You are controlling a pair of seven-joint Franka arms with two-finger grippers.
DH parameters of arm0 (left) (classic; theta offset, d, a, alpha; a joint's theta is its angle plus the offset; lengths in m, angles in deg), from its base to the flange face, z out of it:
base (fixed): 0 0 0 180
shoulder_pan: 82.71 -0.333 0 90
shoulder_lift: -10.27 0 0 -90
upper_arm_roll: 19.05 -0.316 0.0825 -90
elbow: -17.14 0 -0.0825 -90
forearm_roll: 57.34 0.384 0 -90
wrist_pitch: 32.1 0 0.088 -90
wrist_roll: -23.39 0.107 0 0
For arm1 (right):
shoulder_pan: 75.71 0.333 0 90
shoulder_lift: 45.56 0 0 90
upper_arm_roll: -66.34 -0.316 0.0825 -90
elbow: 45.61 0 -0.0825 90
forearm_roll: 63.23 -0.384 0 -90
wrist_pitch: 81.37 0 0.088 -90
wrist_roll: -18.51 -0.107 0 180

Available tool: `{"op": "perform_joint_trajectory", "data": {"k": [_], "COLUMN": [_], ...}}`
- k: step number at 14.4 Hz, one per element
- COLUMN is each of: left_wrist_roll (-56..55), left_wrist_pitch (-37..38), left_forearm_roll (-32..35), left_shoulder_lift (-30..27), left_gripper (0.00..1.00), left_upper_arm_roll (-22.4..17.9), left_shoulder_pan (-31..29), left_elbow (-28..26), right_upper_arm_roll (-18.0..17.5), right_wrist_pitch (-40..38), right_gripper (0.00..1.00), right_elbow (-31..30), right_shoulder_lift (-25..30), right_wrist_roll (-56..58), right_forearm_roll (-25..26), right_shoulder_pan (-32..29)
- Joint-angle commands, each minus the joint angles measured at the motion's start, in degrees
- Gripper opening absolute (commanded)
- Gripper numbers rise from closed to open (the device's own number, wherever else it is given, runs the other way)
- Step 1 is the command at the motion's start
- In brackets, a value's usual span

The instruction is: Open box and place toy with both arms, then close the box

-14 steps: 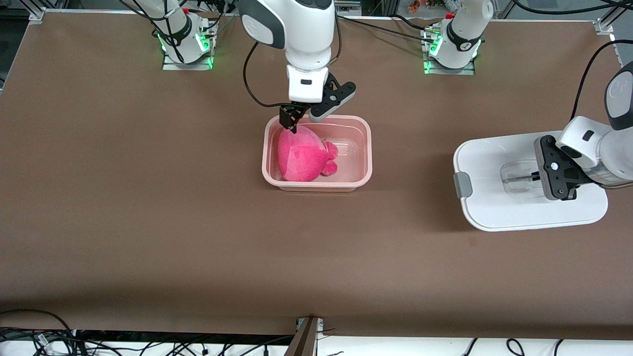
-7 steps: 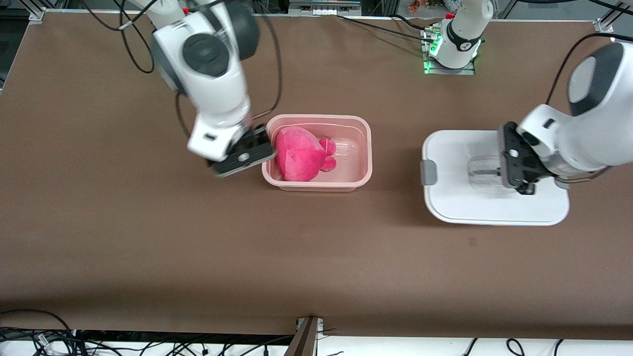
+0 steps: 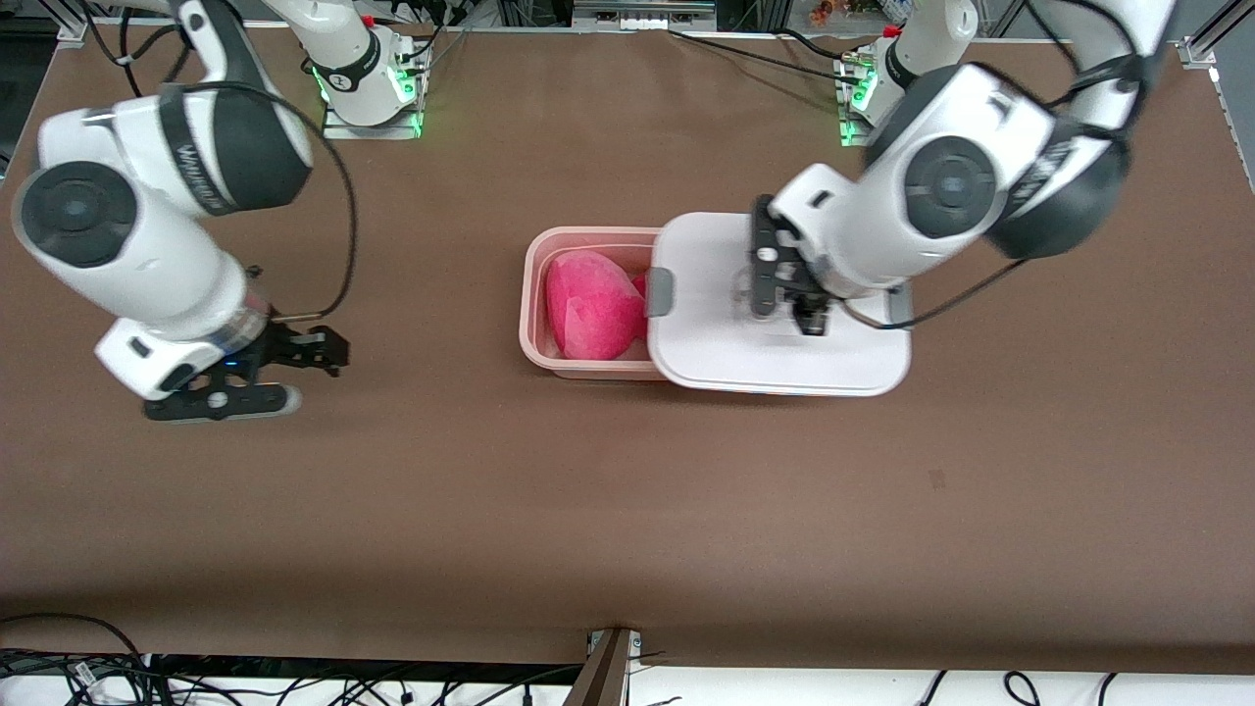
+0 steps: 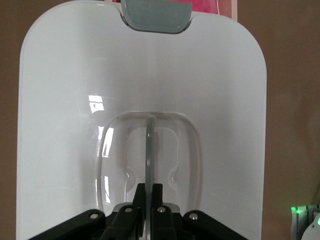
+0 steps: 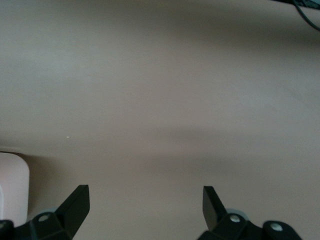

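The pale pink box (image 3: 532, 294) stands mid-table with the hot-pink toy (image 3: 588, 306) lying in it. My left gripper (image 3: 784, 294) is shut on the clear handle (image 4: 149, 145) of the white lid (image 3: 706, 338). It holds the lid over the box's end toward the left arm, so that part of the box is hidden. The lid's grey clip (image 4: 156, 15) points toward the toy (image 4: 202, 4). My right gripper (image 3: 328, 353) is open and empty, high over bare table toward the right arm's end; its spread fingertips (image 5: 80, 195) frame only tabletop.
The brown tabletop (image 3: 627, 510) spreads all round the box. The arm bases (image 3: 368, 83) stand along the table's edge farthest from the front camera. Cables hang below the table's nearest edge.
My left gripper has carried the lid from the left arm's end to over the box. My right gripper has swung away to the right arm's end.
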Motion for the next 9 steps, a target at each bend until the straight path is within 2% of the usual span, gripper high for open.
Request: {"op": "perform_joint_trajectory", "data": {"k": [1,3,5,6,8,9], "left_wrist_roll": [-8.3,-12.9,-13.4,-13.3,-13.4,-13.5], "left_wrist_pitch": [-3.2,-5.2,-9.2,-10.4,-13.1,-14.6], "left_forearm_roll": [-0.9,0.2,0.6,1.9,4.9,5.0], "left_shoulder_lift": [3.4,5.7,8.3,9.5,10.3,10.7], "left_gripper": [0.0,0.0,0.0,0.0,0.0,0.0], "left_upper_arm_roll": [-0.2,-0.7,-0.9,-0.9,-0.8,-0.8], "left_shoulder_pan": [5.9,10.6,11.9,12.6,13.3,13.9], "left_elbow": [0.8,0.9,0.6,0.4,0.4,0.2], "right_upper_arm_roll": [-1.0,-1.0,-0.8,0.4,5.3,9.3], "right_wrist_pitch": [-2.8,-3.9,-4.1,-4.8,-5.5,-6.3], "right_gripper": [1.0,1.0,1.0,1.0,1.0,1.0], "right_elbow": [0.0,0.0,0.0,0.0,-0.1,-0.1], "right_shoulder_lift": [1.8,2.8,3.3,5.1,6.3,7.4], "right_wrist_roll": [4.4,7.8,7.9,7.9,8.0,8.2], "right_forearm_roll": [-4.0,-4.8,-5.7,-6.2,-8.3,-10.8], "right_shoulder_pan": [-5.7,-8.9,-10.3,-9.9,-7.7,-5.5]}}
